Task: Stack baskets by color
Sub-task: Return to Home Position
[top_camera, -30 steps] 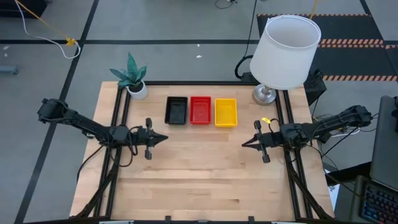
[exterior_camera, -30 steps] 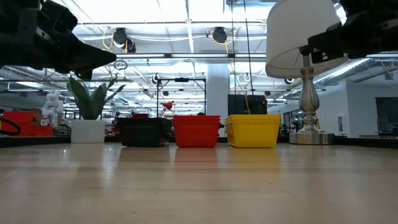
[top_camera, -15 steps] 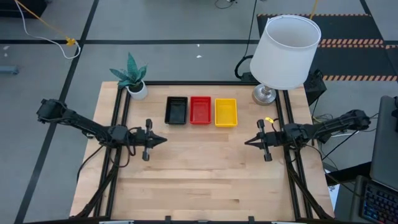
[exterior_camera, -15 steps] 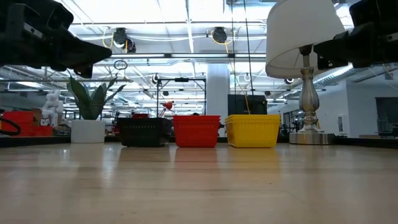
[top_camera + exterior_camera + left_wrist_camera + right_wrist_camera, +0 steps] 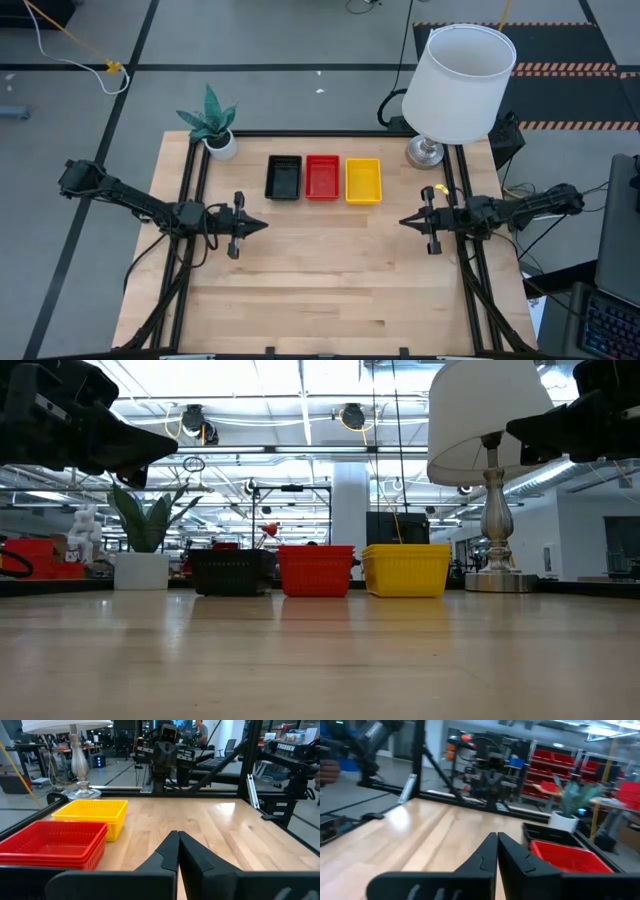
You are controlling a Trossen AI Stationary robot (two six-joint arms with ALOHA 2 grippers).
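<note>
Three stacks of baskets stand side by side on the table's far middle: black (image 5: 283, 177), red (image 5: 322, 177) and yellow (image 5: 363, 180). Their bottoms rest on the wood, as the low view shows for black (image 5: 231, 572), red (image 5: 316, 571) and yellow (image 5: 405, 570). My left gripper (image 5: 263, 225) hovers shut over the table's left part, pointing level toward the right. My right gripper (image 5: 402, 221) hovers shut at the right, pointing toward the left. Both are empty and clear of the baskets. The left wrist view shows the red (image 5: 50, 842) and yellow (image 5: 92, 815) stacks beside my shut fingers (image 5: 177, 845).
A white lamp (image 5: 460, 85) stands at the far right corner and a small potted plant (image 5: 212, 125) at the far left. Bare wood (image 5: 330, 280) spreads between the grippers and toward the near edge. Black frame rails (image 5: 190, 250) run along both sides.
My right gripper has drawn back toward the table's right edge, staying shut. The baskets have kept their places.
</note>
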